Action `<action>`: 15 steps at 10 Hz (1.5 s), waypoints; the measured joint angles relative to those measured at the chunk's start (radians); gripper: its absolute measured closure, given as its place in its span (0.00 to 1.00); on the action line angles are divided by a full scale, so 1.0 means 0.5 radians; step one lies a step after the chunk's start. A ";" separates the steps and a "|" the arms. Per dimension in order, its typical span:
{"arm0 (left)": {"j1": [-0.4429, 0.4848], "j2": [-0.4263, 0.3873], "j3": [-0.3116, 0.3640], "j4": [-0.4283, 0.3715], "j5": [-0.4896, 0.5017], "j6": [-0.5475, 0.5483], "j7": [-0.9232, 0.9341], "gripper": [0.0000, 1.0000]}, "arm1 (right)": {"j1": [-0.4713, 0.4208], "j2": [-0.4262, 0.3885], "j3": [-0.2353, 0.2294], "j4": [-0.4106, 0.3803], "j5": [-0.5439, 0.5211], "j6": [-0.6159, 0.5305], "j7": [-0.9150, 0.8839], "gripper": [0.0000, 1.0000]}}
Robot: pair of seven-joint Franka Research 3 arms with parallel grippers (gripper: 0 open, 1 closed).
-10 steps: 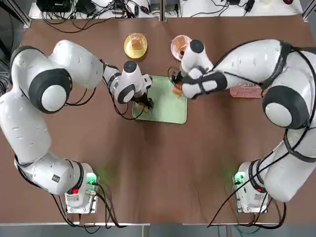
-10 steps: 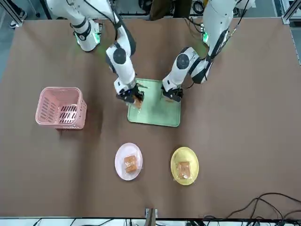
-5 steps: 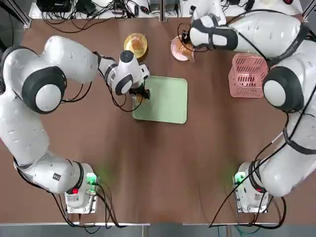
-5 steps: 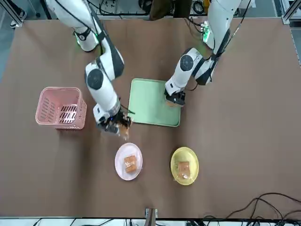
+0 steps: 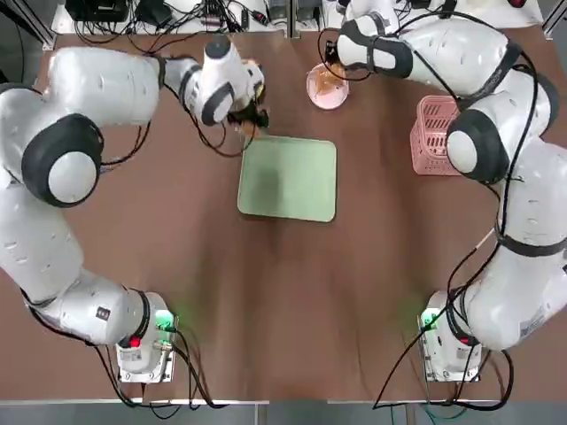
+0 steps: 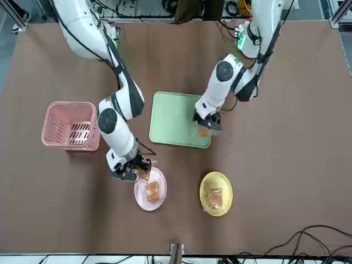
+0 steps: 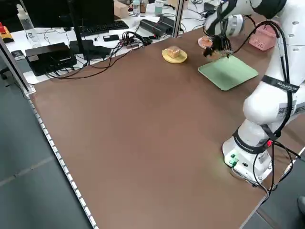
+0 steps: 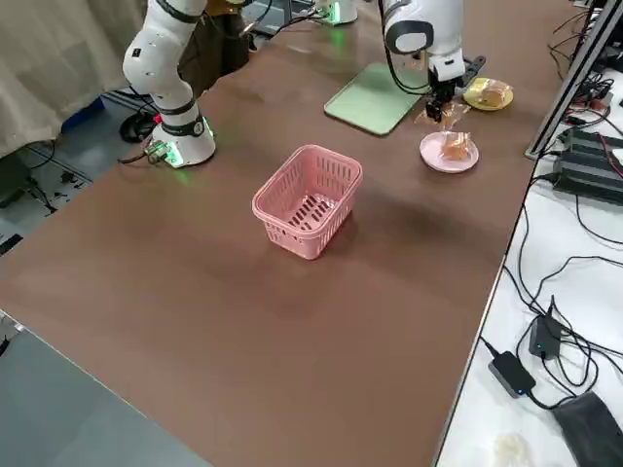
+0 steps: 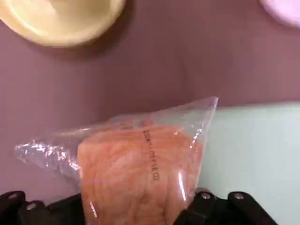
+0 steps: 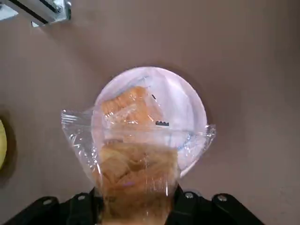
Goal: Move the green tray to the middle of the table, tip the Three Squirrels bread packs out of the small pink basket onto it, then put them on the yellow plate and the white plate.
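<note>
top: overhead | front: faces robot | sides: raised, oblique | wrists: close | shared: green tray (image 5: 288, 178)

Green tray (image 5: 288, 177) lies bare, open from above; each far plate, yellow plate (image 6: 215, 193) and white plate (image 6: 149, 189), carries a pack; pink basket (image 5: 436, 135) blocks nothing from the right side.

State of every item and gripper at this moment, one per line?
green tray: empty, flat on the table.
small pink basket: upright, empty.
white plate: holds one bread pack.
yellow plate: holds one bread pack.
left gripper: shut on a bread pack.
right gripper: shut on a bread pack, at the white plate's edge.
</note>
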 joint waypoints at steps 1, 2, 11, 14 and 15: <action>0.087 0.020 0.006 0.130 0.000 -0.024 0.018 0.46 | -0.001 0.071 0.001 0.117 -0.001 0.000 -0.001 0.54; 0.158 0.071 0.009 0.269 0.000 -0.044 0.027 0.46 | -0.001 0.144 0.001 0.231 -0.001 -0.001 -0.001 0.57; 0.203 0.844 0.109 1.217 0.231 -0.051 0.044 0.46 | -0.011 0.515 0.003 0.583 -0.006 0.156 -0.449 0.57; 0.060 1.053 0.237 1.360 0.235 -0.019 0.054 0.46 | -0.026 0.575 0.003 0.586 -0.006 0.282 -0.499 0.58; 0.007 1.124 0.282 1.375 0.235 0.058 0.044 0.46 | -0.026 0.585 0.004 0.588 -0.005 0.290 -0.505 0.58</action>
